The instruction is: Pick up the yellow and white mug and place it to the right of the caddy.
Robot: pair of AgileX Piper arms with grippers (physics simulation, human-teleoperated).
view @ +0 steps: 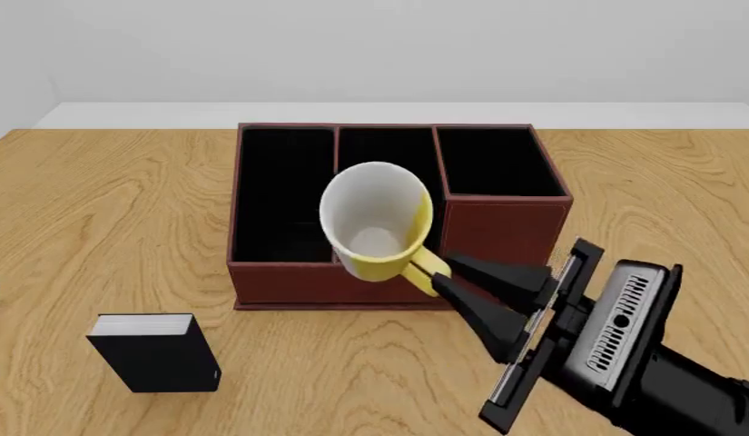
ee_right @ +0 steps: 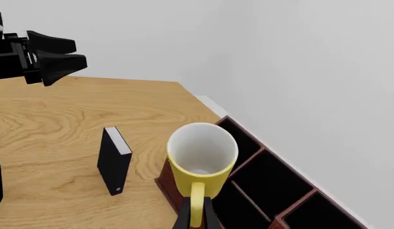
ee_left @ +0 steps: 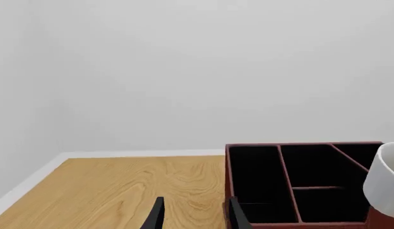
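Note:
The yellow and white mug [view: 374,222] hangs in the air, tipped so that its white inside faces the front camera. It overlaps the front wall of the caddy [view: 295,277] in that view. My right gripper [view: 445,274] is shut on the mug's yellow loop handle. In the right wrist view the mug [ee_right: 202,152] sits just past the right gripper [ee_right: 197,219], with the reddish-brown caddy [ee_right: 164,180] below it. My left gripper [ee_left: 195,214] is open and holds nothing, well to the left of the caddy [ee_left: 289,144]. The mug's white side [ee_left: 385,181] shows at the edge of the left wrist view.
A small black book-like box [view: 156,350] stands upright on the wooden table in front of and left of the caddy, also in the right wrist view as the black box [ee_right: 114,160]. The left gripper [ee_right: 79,53] shows beyond it. A white wall edges the table's far side.

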